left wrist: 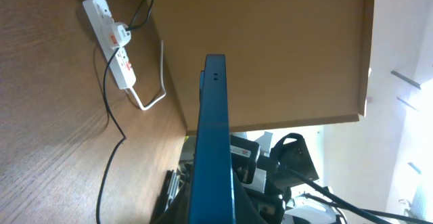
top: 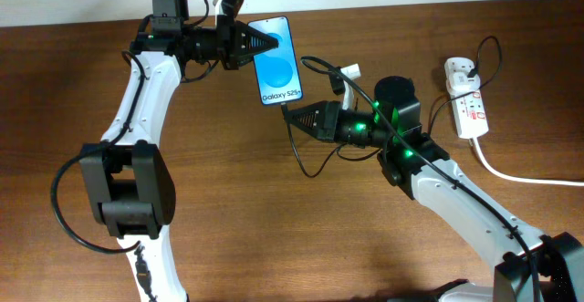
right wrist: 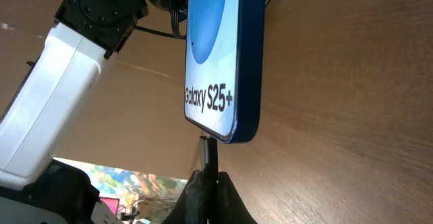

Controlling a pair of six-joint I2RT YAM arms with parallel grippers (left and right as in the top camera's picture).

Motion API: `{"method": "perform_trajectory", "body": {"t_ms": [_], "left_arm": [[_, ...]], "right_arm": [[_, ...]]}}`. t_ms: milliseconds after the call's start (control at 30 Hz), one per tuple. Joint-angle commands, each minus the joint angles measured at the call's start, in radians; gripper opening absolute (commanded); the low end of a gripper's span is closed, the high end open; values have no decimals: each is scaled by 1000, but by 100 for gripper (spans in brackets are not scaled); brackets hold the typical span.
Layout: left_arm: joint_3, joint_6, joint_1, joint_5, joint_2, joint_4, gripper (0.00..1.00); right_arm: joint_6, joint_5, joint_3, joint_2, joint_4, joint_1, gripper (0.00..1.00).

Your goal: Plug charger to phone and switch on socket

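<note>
The phone (top: 277, 61) has a bright blue screen reading "Galaxy S25+". My left gripper (top: 265, 42) is shut on its upper end and holds it above the table. In the left wrist view the phone (left wrist: 213, 143) shows edge-on between the fingers. My right gripper (top: 292, 117) is shut on the charger's black connector tip (right wrist: 207, 158). The tip touches the phone's bottom edge (right wrist: 223, 132) in the right wrist view. The charger cable (top: 306, 161) loops on the table and runs to the white socket (top: 465, 97) at the far right, where a white plug sits in it.
The socket's thick white cord (top: 520, 176) trails off to the right edge. The socket also shows in the left wrist view (left wrist: 111, 38) near the table's edge. Wooden table (top: 274, 238) all round.
</note>
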Motion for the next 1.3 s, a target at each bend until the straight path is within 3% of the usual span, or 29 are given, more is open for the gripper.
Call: {"method": "perform_trajectory", "body": {"t_ms": [0, 1267], "left_arm": [[11, 24, -7, 58, -3, -2, 0], [11, 20, -55, 57, -3, -47, 0]], "right_arm": [[-3, 54, -2, -19, 14, -27, 4], [-6, 106, -2, -19, 21, -27, 4]]}}
